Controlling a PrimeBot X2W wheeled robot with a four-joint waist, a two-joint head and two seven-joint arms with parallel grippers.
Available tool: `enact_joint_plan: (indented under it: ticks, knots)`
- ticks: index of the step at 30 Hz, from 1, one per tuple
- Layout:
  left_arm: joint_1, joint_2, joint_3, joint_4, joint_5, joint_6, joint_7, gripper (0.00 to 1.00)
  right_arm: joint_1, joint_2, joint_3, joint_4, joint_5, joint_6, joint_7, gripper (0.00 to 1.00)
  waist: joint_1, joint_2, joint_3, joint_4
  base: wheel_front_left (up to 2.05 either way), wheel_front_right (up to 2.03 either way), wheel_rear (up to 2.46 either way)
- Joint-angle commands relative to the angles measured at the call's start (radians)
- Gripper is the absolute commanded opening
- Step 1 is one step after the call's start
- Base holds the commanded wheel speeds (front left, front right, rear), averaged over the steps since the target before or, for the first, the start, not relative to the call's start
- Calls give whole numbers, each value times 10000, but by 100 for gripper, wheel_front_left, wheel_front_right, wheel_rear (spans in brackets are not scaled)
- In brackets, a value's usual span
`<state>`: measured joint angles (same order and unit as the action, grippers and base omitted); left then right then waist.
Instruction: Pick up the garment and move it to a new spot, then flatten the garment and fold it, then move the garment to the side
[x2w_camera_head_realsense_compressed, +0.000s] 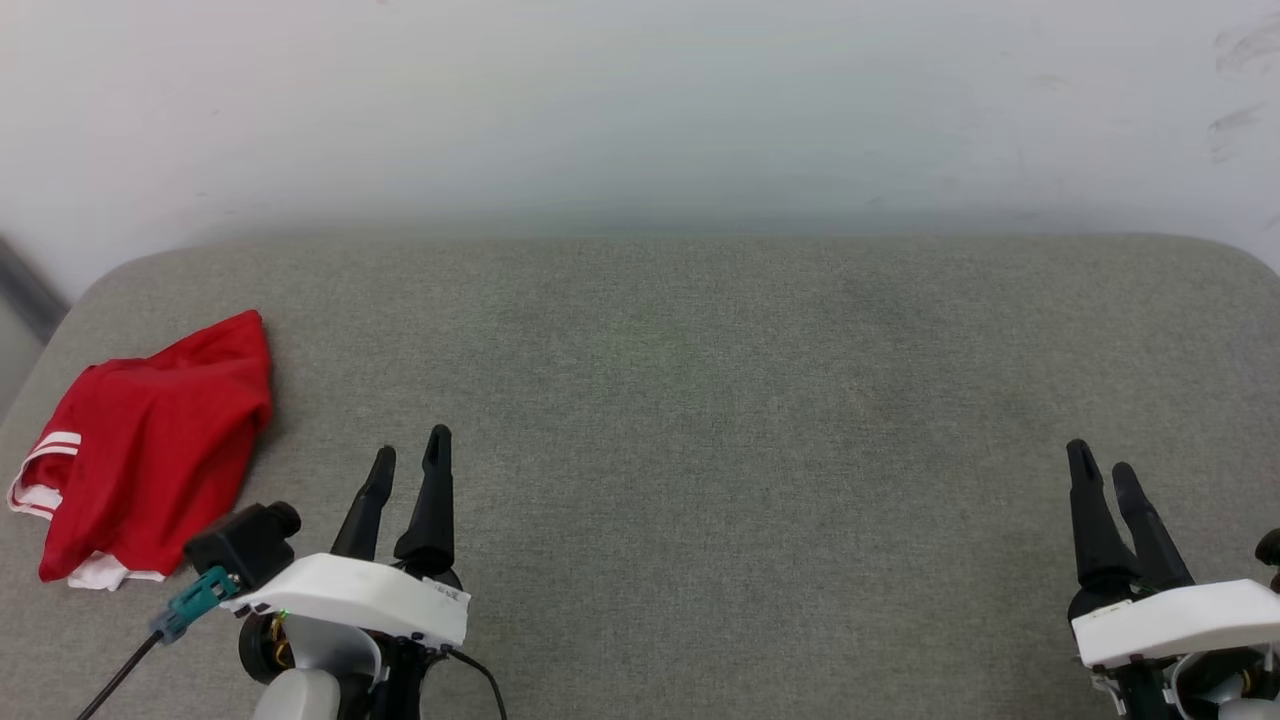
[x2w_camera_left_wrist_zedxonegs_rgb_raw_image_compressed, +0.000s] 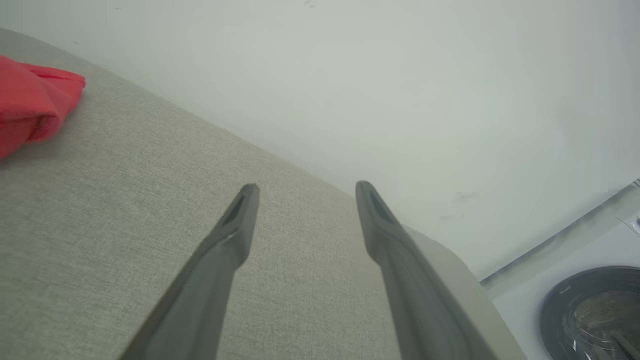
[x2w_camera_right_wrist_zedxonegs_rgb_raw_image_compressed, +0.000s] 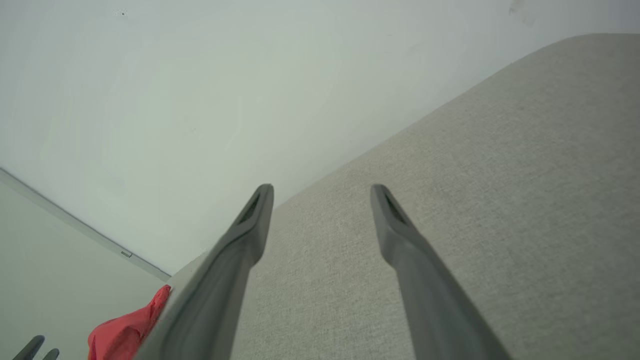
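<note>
While the garment (x2w_camera_head_realsense_compressed: 150, 440) is lying crumpled at the far left of the grey padded surface (x2w_camera_head_realsense_compressed: 700, 400), showing red cloth and white striped trim, the left gripper (x2w_camera_head_realsense_compressed: 410, 447) is pointing forward near it, its 2 fingers spread and empty. Well to the right, the right gripper (x2w_camera_head_realsense_compressed: 1100, 459) is likewise standing parted, gripping nothing.

The garment (x2w_camera_head_realsense_compressed: 165, 440) is showing bright red with white, red-striped trim, the padded surface (x2w_camera_head_realsense_compressed: 700, 400) is showing a grey-green woven texture, and the left gripper (x2w_camera_head_realsense_compressed: 410, 452) and right gripper (x2w_camera_head_realsense_compressed: 1100, 462) are showing black above white housings
</note>
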<state>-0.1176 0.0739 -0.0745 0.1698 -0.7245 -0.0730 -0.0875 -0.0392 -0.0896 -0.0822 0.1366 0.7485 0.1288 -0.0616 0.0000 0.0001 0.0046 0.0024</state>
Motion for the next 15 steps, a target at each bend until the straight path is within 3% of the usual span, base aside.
enact_joint_plan:
  ticks: [1, 15]
  knots:
    - [-298, 103, -105, -141, 391, 100, -113, 100, -99, -102, 27, -200, -411, 14, -71, 100, 0, -1, 1, -5, 0, 0, 0]
    - [-452, 499, -642, 153, 2272, 769, -577, 100, -21, -79, 110, -426, -2684, 17, -40, 100, 0, -1, -4, 9, 0, 0, 0]
